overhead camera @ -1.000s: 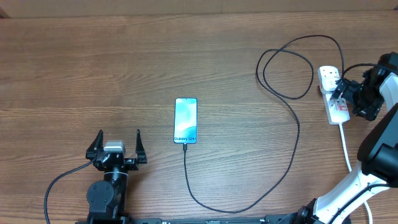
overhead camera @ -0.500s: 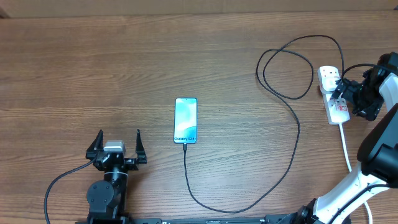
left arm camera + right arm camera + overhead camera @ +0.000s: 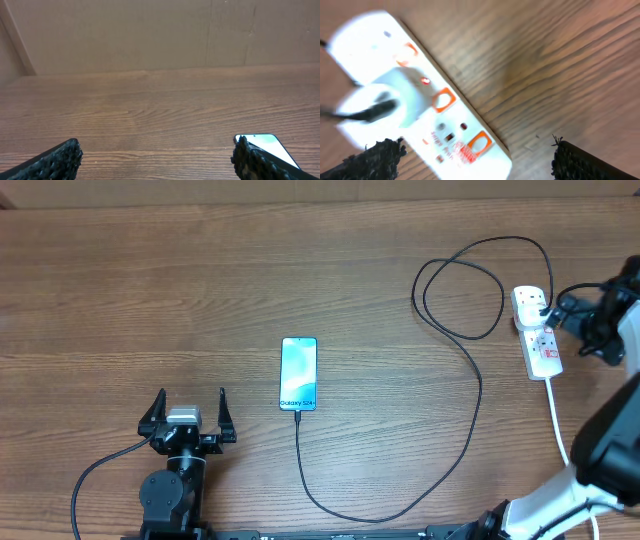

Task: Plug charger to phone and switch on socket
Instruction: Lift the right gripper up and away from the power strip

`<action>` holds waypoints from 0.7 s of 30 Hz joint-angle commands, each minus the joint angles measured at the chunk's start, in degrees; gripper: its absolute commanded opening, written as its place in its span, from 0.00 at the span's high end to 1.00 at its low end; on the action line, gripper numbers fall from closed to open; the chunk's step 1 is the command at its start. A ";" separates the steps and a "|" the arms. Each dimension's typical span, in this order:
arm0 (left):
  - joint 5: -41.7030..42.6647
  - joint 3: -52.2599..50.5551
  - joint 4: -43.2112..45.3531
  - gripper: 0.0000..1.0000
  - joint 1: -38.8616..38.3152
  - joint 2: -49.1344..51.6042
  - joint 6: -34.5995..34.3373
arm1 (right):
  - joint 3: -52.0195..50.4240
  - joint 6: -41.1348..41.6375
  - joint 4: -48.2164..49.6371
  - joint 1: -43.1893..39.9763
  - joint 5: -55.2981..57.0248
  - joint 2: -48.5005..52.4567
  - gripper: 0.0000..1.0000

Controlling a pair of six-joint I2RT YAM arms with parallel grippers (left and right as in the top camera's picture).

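Wood-grain table (image 3: 150,280) fills the frame. Phone (image 3: 299,373) lies at centre, screen up. Charger (image 3: 470,430) meets its lower end and loops right to the socket (image 3: 537,340) at the right edge. Right gripper (image 3: 572,327), fingers wide, is just beside the socket. Left gripper (image 3: 190,395), lower left, is wide and empty.

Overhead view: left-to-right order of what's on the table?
left hand → phone → socket → right hand. The charger runs from the phone to the socket, so it has no single place.
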 commanded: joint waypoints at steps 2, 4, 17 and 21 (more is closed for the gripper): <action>0.09 -0.22 0.09 0.00 -0.07 -0.50 -0.72 | 0.17 0.31 0.33 0.33 0.79 -7.63 0.00; 0.11 -0.22 0.09 0.00 -0.07 -0.50 -0.72 | 0.17 0.31 0.31 0.33 0.79 -10.51 0.00; 0.11 -0.22 0.09 0.00 -0.07 -0.50 -0.72 | 0.17 0.31 0.28 0.76 0.81 -26.77 0.00; 0.09 -0.20 0.09 0.00 -0.07 -0.50 -0.74 | 0.17 0.31 0.26 2.16 0.81 -29.92 0.00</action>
